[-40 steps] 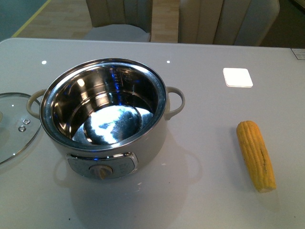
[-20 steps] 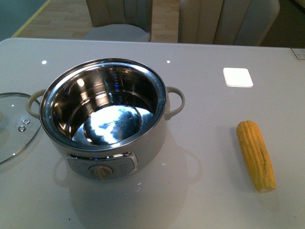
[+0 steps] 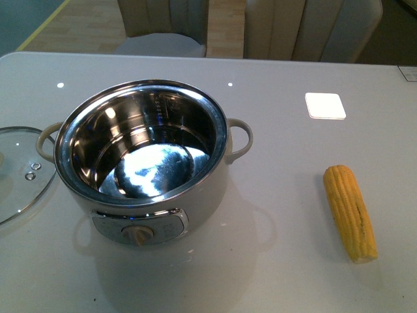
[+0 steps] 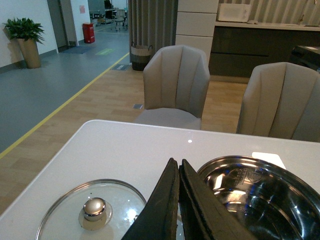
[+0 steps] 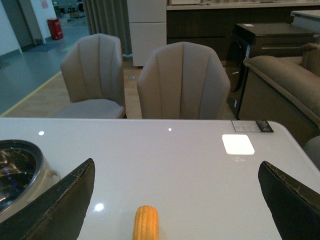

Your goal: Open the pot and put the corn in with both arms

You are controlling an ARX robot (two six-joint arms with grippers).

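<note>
The cream-white pot (image 3: pixel 151 215) stands open on the white table, its steel bowl empty. Its glass lid (image 3: pixel 19 171) lies flat on the table to the pot's left. The yellow corn (image 3: pixel 350 212) lies on the table to the right of the pot, flat cut end toward the front edge. Neither arm shows in the front view. In the left wrist view my left gripper (image 4: pixel 178 165) is shut on nothing, with the lid (image 4: pixel 95 210) and the pot rim (image 4: pixel 235 162) on either side of it. In the right wrist view my right gripper (image 5: pixel 177 182) is wide open, the corn tip (image 5: pixel 146 222) between its fingers.
A white square patch (image 3: pixel 324 105) sits on the table behind the corn. Two beige chairs (image 3: pixel 306 26) stand along the far edge of the table. A label (image 5: pixel 252 126) lies near the table's far right corner.
</note>
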